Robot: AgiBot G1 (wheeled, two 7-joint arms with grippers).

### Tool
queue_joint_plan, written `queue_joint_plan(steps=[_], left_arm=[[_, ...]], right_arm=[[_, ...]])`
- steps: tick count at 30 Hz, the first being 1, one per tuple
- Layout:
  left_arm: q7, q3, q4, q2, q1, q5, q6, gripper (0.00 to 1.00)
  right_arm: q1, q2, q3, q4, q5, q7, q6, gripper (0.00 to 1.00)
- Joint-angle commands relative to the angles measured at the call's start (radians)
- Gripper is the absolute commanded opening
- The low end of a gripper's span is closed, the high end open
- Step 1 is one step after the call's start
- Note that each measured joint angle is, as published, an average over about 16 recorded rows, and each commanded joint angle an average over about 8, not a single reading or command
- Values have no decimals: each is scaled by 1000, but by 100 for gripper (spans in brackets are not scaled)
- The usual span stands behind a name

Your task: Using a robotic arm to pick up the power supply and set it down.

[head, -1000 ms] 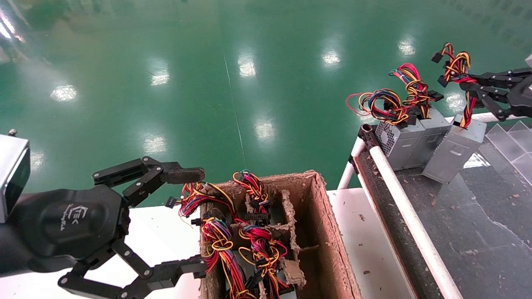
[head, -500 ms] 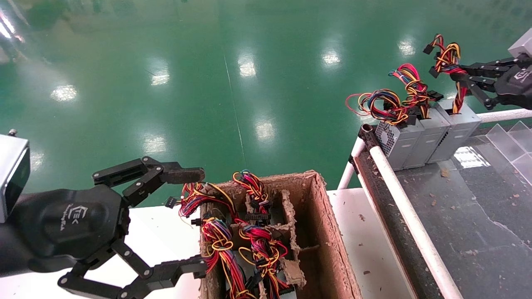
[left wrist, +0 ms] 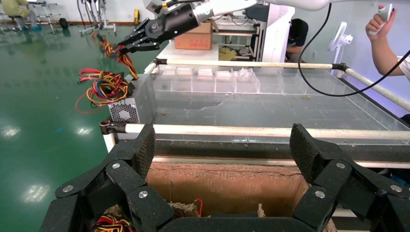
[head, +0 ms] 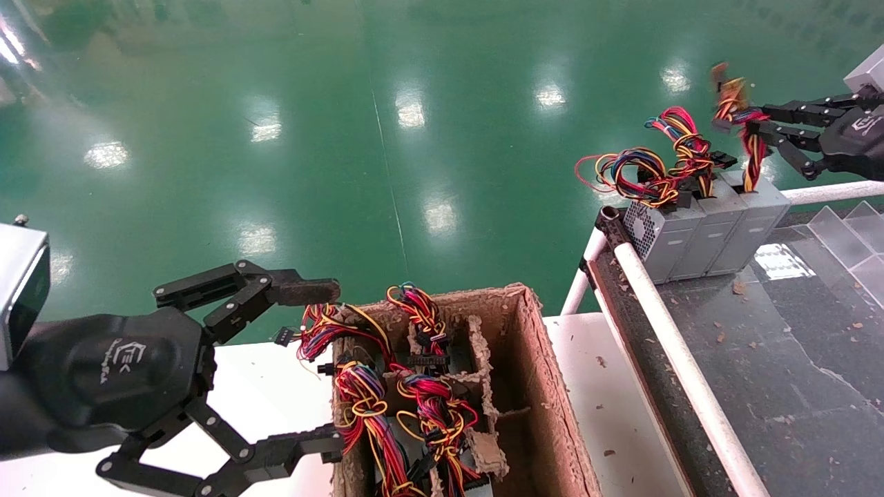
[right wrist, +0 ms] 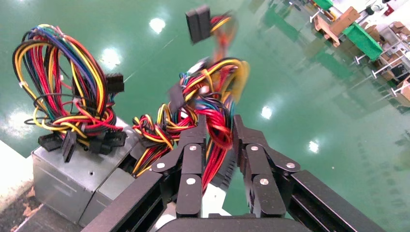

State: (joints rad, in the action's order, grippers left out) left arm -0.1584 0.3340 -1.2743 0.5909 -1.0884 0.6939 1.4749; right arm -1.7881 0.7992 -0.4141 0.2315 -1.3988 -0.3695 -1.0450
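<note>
Right gripper: the right gripper [head: 749,128], at the upper right of the head view, is pinched narrow on the wire bundle [head: 749,148] of the power supply [head: 756,221]; the right wrist view shows red and yellow wires clamped between its fingers [right wrist: 191,164].
Power supply: a grey metal box standing upright on the dark worktop [head: 794,359], at the far edge of it by the white rail [head: 663,331], last in a row and touching the middle grey unit [head: 715,224].
Handling: probably dense and rigid for its size, with smooth sheet-metal sides; the wires are soft and springy, so a hold on them lets the box swing and tip. The casing's flat sides would give a steadier hold.
Neighbours: the vented unit [head: 652,231] with blue and orange wire loops [head: 632,172] stands at the rail end; its loops lie near the held bundle and could snag.
Clear dividers: a tray of transparent compartments [head: 846,235] lies just beside the row.
Left gripper: the left gripper [head: 314,366] hangs spread wide at the lower left, beside the cardboard crate [head: 552,386] holding more wired units [head: 407,407].
In the way: chiefly tangled cables and the tight row.
</note>
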Motion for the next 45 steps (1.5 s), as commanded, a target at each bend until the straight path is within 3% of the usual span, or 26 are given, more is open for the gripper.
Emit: queue_joint_plan(steps=[1,16,45], left_arm=[[0,0,0,0,0,0,0,100],[0,0,0,0,0,0,0,100],[1,1,1,0,0,-1,0,100]], right_arm=[[-6,2,1,-14,1,-5,-5,100],[-28,-20,23,-50,47,-6,-91,100],[330,-101,78,482,348,265,-264,100]])
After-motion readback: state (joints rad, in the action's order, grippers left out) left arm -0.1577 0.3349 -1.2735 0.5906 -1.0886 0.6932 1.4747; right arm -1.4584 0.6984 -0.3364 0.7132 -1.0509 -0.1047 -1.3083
